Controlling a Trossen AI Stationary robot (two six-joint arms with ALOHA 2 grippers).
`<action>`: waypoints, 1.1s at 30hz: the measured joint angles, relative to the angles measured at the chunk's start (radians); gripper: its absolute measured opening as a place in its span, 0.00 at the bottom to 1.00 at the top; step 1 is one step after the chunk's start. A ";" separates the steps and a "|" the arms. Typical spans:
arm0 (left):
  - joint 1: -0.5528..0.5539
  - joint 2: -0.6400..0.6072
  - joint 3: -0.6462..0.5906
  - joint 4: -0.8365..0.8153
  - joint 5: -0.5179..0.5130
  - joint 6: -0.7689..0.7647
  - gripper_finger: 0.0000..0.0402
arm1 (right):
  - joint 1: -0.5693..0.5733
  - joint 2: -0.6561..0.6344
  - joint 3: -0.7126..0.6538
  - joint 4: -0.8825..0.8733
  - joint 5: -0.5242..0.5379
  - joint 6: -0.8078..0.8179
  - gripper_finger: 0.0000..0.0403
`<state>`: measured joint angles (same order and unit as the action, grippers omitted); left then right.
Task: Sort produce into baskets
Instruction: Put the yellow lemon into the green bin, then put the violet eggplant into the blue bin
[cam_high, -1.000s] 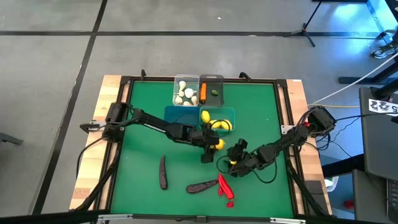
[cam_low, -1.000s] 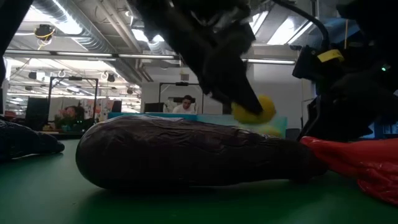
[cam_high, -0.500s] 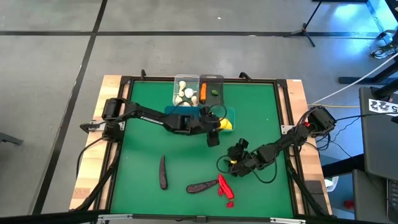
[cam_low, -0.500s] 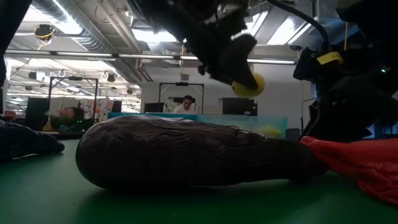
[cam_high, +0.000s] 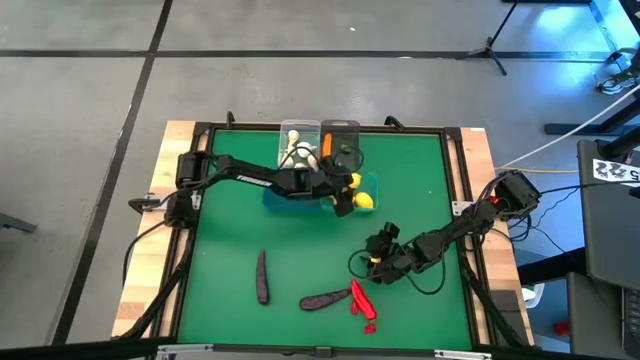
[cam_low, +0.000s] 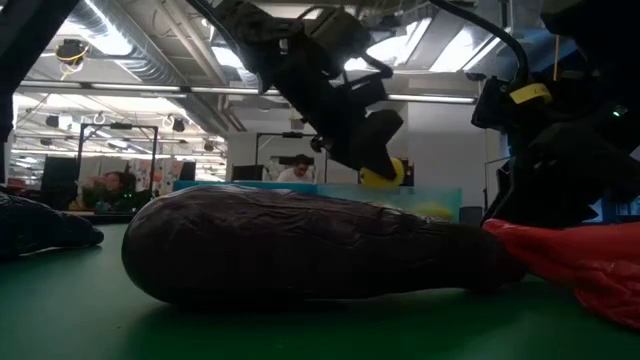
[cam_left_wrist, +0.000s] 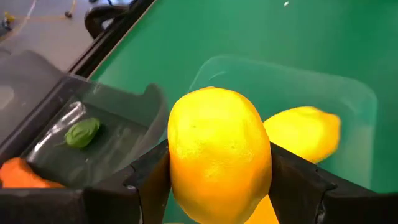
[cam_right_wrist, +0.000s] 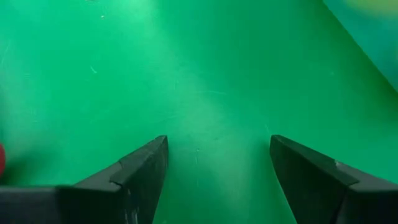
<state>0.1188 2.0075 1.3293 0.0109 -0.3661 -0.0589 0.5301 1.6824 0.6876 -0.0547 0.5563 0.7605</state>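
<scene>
1. Left claw pinches a yellow lemon above the teal basket; its fingers press the lemon's two sides.
2. A second lemon lies inside the teal basket, just beside the held one.
3. Dark grey basket touches the teal basket's far edge and holds a small green piece and an orange carrot.
4. Clear basket, touching the dark grey one, holds white garlic bulbs.
5. Right claw rests low on the green tabletop, on the near right of the teal basket, fingers spread with only bare mat between.
6. Open room: wide bare green on the left and right of the basket cluster, out to the tabletop's black rim.
7. Nearer the front edge lie two dark purple eggplants and red chili peppers, well apart from the teal basket.
8. Change: a second ago the left claw held the lemon over open mat on the near side of the teal basket; it has since carried it up and over the basket, and now the low view shows the lemon dipping towards the rim. Right arm unmoved.
</scene>
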 joint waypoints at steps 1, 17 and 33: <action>0.005 0.000 0.000 -0.003 0.007 -0.010 0.55 | 0.000 0.000 0.000 0.000 0.000 0.000 0.70; 0.013 0.004 0.000 0.000 0.030 -0.006 0.68 | 0.000 0.000 0.000 0.001 0.000 0.001 0.70; -0.132 -0.112 0.000 -0.259 0.071 0.032 0.69 | 0.000 0.000 0.000 0.002 0.000 0.001 0.70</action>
<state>-0.0135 1.8955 1.3293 -0.2481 -0.2952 -0.0264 0.5301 1.6825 0.6876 -0.0529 0.5564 0.7616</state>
